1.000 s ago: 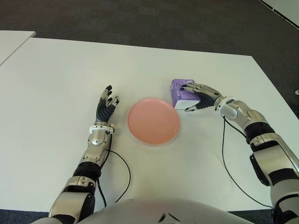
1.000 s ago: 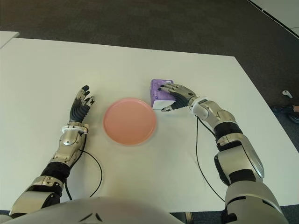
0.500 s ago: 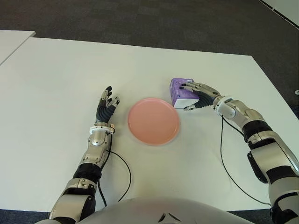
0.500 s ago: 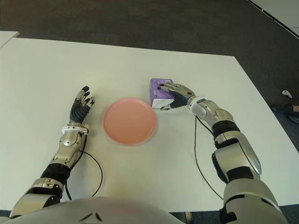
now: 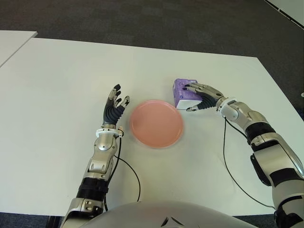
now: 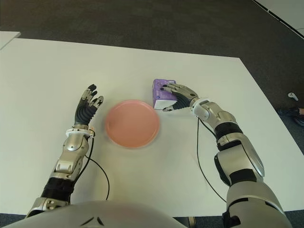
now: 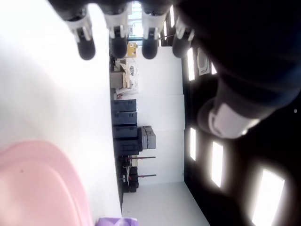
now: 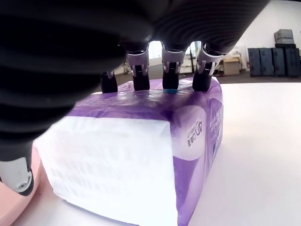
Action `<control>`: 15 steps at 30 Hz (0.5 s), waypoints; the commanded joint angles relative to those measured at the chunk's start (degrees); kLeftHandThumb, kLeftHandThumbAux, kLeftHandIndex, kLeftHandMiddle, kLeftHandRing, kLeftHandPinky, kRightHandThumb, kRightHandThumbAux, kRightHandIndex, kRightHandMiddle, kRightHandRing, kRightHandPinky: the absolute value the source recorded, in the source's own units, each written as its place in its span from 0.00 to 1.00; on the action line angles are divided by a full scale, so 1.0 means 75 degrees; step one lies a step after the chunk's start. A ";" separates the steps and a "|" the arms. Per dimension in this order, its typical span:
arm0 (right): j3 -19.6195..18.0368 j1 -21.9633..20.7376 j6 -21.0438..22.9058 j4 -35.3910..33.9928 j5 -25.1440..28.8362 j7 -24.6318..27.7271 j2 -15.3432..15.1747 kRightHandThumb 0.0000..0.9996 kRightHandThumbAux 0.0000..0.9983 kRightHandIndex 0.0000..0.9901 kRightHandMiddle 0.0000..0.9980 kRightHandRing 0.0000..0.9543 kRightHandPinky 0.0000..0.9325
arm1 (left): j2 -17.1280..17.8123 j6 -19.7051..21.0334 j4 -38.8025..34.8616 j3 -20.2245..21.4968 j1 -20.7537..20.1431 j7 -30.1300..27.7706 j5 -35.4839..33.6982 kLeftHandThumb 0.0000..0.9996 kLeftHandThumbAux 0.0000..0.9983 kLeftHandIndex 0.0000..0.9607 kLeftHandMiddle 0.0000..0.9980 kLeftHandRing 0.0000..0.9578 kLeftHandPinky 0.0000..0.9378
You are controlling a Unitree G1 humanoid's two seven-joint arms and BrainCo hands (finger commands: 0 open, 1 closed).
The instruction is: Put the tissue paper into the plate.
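The tissue paper, a purple-wrapped pack [image 5: 182,91] with a white end face, stands on the white table [image 5: 57,95] just beyond the right rim of the pink plate [image 5: 156,123]. My right hand [image 5: 190,98] is curled over it. Its fingertips [image 8: 170,77] press on the pack's top [image 8: 141,155] and its thumb [image 8: 16,176] is held just off the white end face. The plate holds nothing. My left hand [image 5: 115,100] is raised just left of the plate, fingers spread and holding nothing.
Thin black cables lie on the table by each forearm, one on the right [image 5: 228,156] and one on the left [image 5: 132,173]. A second white table [image 5: 12,40] adjoins at the far left. Dark carpet lies beyond the far edge.
My left hand and forearm have moved right and forward, closer to the plate. The right hand and the pack have shifted slightly forward together.
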 commanded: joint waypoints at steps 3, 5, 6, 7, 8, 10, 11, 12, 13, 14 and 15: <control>0.0898 0.0740 0.0765 0.0685 -0.1070 -0.1597 0.0778 0.04 0.54 0.02 0.08 0.04 0.01 | 0.0006 0.0108 0.0500 0.0133 0.0042 0.0256 0.0189 0.01 0.63 0.00 0.00 0.00 0.00; 0.1191 0.0813 0.1045 0.0966 -0.1367 -0.2170 0.0949 0.05 0.55 0.03 0.09 0.05 0.01 | -0.0001 0.0130 0.0534 0.0138 0.0023 0.0263 0.0198 0.01 0.63 0.00 0.00 0.00 0.00; 0.1262 0.0801 0.1086 0.1047 -0.1416 -0.2306 0.0978 0.07 0.56 0.03 0.10 0.06 0.01 | 0.0001 0.0124 0.0542 0.0139 0.0019 0.0259 0.0194 0.01 0.63 0.00 0.00 0.00 0.00; 0.1413 0.0819 0.1227 0.1163 -0.1559 -0.2557 0.1039 0.07 0.56 0.03 0.10 0.06 0.01 | 0.0001 0.0126 0.0536 0.0137 0.0009 0.0235 0.0175 0.01 0.64 0.00 0.00 0.00 0.00; 0.1532 0.0826 0.1319 0.1250 -0.1648 -0.2745 0.1080 0.08 0.57 0.04 0.10 0.07 0.02 | 0.0000 0.0129 0.0521 0.0134 0.0009 0.0219 0.0164 0.01 0.63 0.00 0.00 0.00 0.00; 0.1735 0.0828 0.1462 0.1371 -0.1787 -0.3058 0.1137 0.11 0.58 0.04 0.11 0.08 0.03 | -0.0005 0.0091 0.0512 0.0133 0.0014 0.0195 0.0151 0.00 0.63 0.00 0.00 0.00 0.00; 0.1809 0.0807 0.1493 0.1404 -0.1819 -0.3162 0.1151 0.11 0.58 0.04 0.11 0.08 0.03 | -0.0021 0.0078 0.0402 0.0091 0.0057 0.0185 0.0172 0.00 0.63 0.00 0.00 0.00 0.00; 0.1876 0.0775 0.1505 0.1422 -0.1838 -0.3238 0.1162 0.13 0.58 0.04 0.12 0.08 0.04 | -0.0016 0.0064 0.0378 0.0077 0.0056 0.0167 0.0177 0.00 0.63 0.00 0.00 0.00 0.00; 0.1928 0.0752 0.1506 0.1439 -0.1841 -0.3291 0.1167 0.15 0.58 0.04 0.12 0.09 0.05 | -0.0012 0.0058 0.0358 0.0066 0.0058 0.0156 0.0182 0.00 0.63 0.00 0.00 0.00 0.00; 0.1971 0.0711 0.1478 0.1388 -0.1835 -0.3309 0.1169 0.16 0.58 0.04 0.12 0.09 0.05 | 0.0011 0.0067 0.0378 0.0068 0.0048 0.0138 0.0185 0.00 0.63 0.00 0.00 0.00 0.00; 0.2008 0.0681 0.1455 0.1357 -0.1822 -0.3321 0.1170 0.18 0.58 0.05 0.12 0.10 0.06 | 0.0029 0.0075 0.0405 0.0074 0.0037 0.0129 0.0183 0.00 0.63 0.00 0.00 0.00 0.00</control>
